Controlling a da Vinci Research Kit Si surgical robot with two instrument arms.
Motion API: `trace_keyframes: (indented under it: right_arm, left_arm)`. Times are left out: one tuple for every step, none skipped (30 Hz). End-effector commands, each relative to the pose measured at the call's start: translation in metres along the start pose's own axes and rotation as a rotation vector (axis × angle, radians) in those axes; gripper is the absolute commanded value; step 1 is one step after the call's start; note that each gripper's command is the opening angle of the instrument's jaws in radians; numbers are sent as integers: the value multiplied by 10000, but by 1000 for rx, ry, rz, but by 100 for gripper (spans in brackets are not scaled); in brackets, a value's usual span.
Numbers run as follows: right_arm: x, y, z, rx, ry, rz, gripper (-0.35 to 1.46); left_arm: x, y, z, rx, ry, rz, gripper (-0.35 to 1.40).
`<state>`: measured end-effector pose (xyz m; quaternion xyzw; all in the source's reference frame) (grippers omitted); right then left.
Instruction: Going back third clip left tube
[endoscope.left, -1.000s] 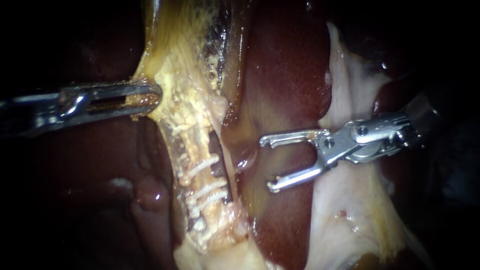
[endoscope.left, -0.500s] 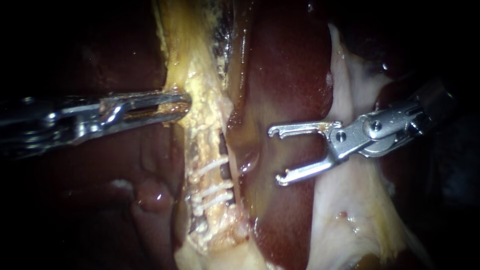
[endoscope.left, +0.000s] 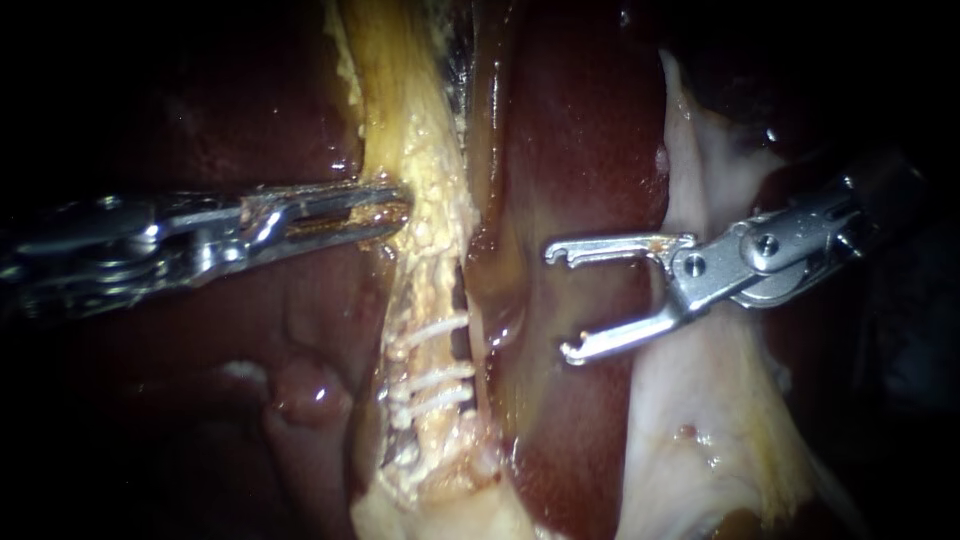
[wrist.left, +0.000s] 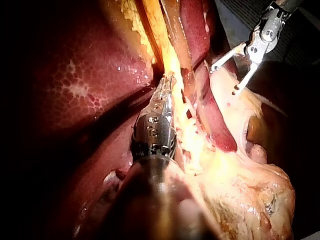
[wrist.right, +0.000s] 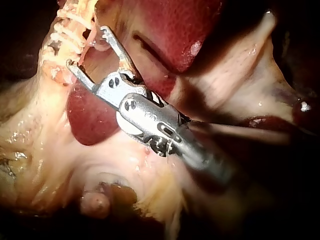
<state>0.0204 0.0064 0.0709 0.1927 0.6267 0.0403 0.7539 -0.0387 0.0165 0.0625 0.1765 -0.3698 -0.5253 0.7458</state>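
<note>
The pincer of my right instrument, apart and empty, hangs right of the three clips on the tube, which the pincer of my left instrument clamps; backing off carelessly could hook its tips into the liver.

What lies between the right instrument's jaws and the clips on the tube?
A glossy fold of liver separates right instrument from clips, in the endoscope view.

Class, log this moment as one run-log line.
left instrument: shut on yellow tissue | right instrument: open, over liver | three clips on tube
</note>
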Motion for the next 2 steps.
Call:
trace_keyframes:
  right_arm:
    - [0,0,0,1,0,0,60]
    - [0,-1,0,1,0,0,60]
  left_arm:
    - [0,0,0,0,0,0,-35]
    - [0,0,-1,0,0,0,-35]
